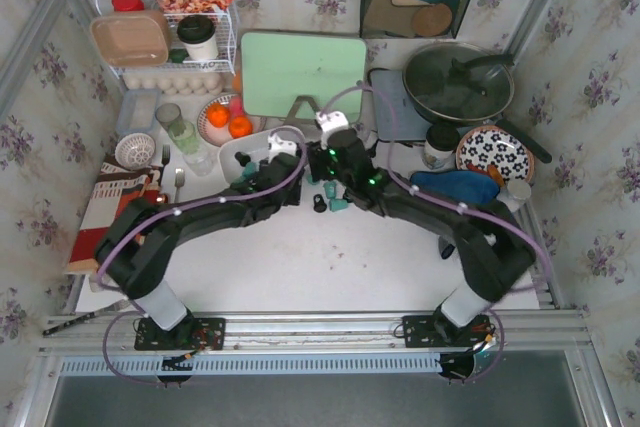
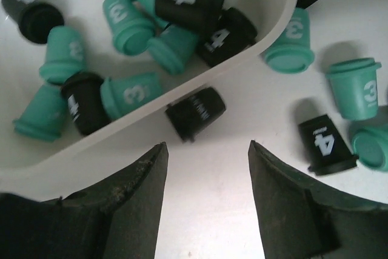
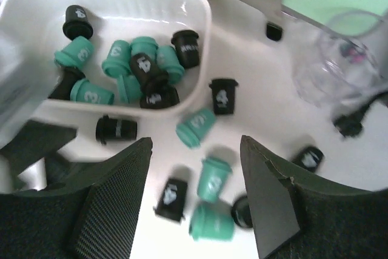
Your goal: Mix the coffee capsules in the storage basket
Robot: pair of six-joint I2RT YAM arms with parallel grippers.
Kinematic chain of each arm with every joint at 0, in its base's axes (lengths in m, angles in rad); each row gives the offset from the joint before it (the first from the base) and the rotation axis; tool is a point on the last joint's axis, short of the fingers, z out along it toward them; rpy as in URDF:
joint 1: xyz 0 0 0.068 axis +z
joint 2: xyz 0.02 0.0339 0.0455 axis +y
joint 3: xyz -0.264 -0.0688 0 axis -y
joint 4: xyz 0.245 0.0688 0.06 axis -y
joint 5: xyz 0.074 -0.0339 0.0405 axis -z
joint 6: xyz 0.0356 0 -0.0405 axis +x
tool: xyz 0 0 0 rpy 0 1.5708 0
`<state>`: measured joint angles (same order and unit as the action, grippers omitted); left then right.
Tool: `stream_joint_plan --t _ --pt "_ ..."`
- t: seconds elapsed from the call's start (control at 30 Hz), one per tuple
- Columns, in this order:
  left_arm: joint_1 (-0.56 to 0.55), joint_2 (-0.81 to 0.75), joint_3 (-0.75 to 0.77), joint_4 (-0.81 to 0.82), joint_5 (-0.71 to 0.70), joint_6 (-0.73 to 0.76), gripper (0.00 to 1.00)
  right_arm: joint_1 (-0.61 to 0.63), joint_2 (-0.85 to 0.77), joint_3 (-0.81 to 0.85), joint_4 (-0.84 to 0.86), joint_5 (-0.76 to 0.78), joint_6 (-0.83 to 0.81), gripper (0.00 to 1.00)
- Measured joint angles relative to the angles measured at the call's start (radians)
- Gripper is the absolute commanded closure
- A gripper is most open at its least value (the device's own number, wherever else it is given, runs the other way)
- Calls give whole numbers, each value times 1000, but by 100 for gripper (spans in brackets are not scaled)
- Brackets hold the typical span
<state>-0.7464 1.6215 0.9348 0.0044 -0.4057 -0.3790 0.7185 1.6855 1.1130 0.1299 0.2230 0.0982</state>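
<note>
The white storage basket [image 1: 232, 151] sits left of centre and holds several teal and black coffee capsules [image 3: 145, 68]. More capsules lie on the table beside it [image 1: 330, 197]. In the left wrist view a black capsule [image 2: 195, 112] lies against the basket's outer wall [image 2: 139, 119], just ahead of my open, empty left gripper [image 2: 207, 145]. My right gripper [image 3: 195, 144] is open and empty above loose capsules: a teal one [image 3: 213, 177] and a black one [image 3: 171, 198] lie between its fingers. Both grippers hover at the basket's near right side [image 1: 262, 169], [image 1: 330, 172].
A green cutting board [image 1: 300, 72] stands behind the basket. A plate of oranges [image 1: 225, 119] and glasses [image 1: 185, 132] are to its left. A pan [image 1: 458, 82], patterned plate [image 1: 495, 152] and blue cloth [image 1: 460, 185] are at the right. A clear jar [image 3: 339, 59] stands nearby.
</note>
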Motion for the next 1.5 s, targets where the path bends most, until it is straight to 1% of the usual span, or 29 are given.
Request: stream_joint_plan --t 0.13,0.27,0.37,0.47,0.5,0.6,0.7,0.8,1.0,1.17,1.3,1.5 --pt "-23 130 106 -9 -53 19 41 0 -219 -189 15 41 9 30" --pt "-26 214 191 -79 -154 -14 40 0 -399 -363 41 70 33 23" --pt "-26 255 230 -139 -219 -56 39 0 -512 -480 82 113 47 21" --pt "-26 268 254 -196 -259 -103 37 -1 -585 -554 128 154 50 21" --pt "-26 270 259 -204 -264 -116 36 -1 -600 -571 148 165 50 21" --pt "-27 290 284 -236 -271 -148 34 -1 -629 -622 209 185 53 21" --pt "-27 330 334 -279 -269 -182 34 -1 -627 -650 232 193 64 21" --pt "-32 355 368 -314 -259 -216 34 -1 -621 -647 242 192 76 20" --pt "-45 359 382 -357 -262 -281 33 -1 -621 -644 253 179 79 20" --pt "-42 390 406 -396 -261 -325 36 -1 -626 -640 253 167 82 20" --pt "-39 400 396 -400 -255 -336 36 -1 -637 -640 253 166 82 20" --pt "-4 416 397 -343 -246 -336 35 -1 -639 -640 253 163 82 21"
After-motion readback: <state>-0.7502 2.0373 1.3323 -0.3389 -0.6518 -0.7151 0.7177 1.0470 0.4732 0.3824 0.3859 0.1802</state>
